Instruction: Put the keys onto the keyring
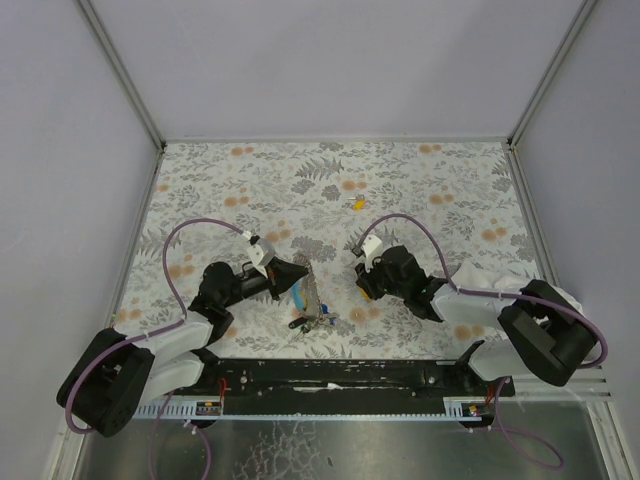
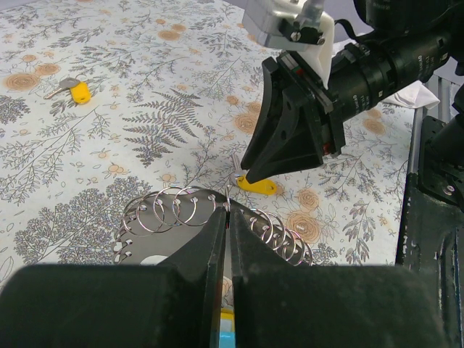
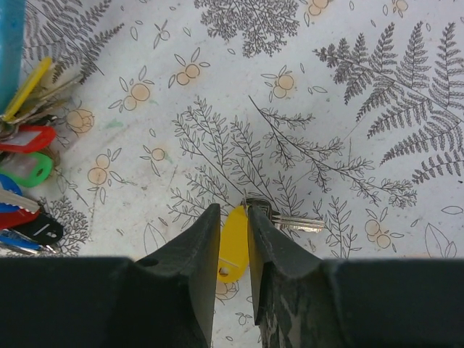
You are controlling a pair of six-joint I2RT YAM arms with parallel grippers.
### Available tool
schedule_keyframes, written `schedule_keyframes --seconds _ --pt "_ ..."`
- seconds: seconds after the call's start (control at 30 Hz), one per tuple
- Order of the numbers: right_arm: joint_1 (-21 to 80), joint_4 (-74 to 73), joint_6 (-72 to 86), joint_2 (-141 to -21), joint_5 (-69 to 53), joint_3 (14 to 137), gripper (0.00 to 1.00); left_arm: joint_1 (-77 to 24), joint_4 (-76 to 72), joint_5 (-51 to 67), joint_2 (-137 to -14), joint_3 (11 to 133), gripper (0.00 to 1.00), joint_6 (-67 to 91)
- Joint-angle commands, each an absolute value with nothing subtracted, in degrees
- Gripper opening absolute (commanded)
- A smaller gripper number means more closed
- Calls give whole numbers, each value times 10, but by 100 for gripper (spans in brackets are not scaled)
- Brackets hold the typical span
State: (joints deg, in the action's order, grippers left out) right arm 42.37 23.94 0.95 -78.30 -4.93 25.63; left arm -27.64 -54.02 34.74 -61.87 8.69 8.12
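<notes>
My left gripper is shut on a thin silvery keyring, which sticks up between its fingertips at the top of a curved strip that carries several more rings. A cluster of blue, red, green and black capped keys lies below it. My right gripper is closing on a yellow-capped key at table level, and its metal blade points out to the right. A second yellow key lies farther back.
The light-blue strip stands between the two grippers, which are close together. The floral table cover is bounded by grey walls at the back and sides. A black rail runs along the near edge.
</notes>
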Motion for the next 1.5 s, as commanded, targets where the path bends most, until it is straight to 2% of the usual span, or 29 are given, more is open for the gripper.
schedule_keyframes --seconds 0.0,0.57,0.83,1.1,1.47 --pt "423 285 0 -802 -30 262 28 -273 -543 358 -616 99 0 74" --pt "423 303 0 -846 -34 266 23 -273 -543 362 -619 100 0 74" --pt "423 296 -2 -832 -34 263 0 -273 -545 364 -617 100 0 75" --pt "423 195 -39 -753 -72 290 0 -273 -561 388 -623 98 0 73" --pt "423 81 -153 -680 -235 360 0 -274 -589 461 -644 103 0 56"
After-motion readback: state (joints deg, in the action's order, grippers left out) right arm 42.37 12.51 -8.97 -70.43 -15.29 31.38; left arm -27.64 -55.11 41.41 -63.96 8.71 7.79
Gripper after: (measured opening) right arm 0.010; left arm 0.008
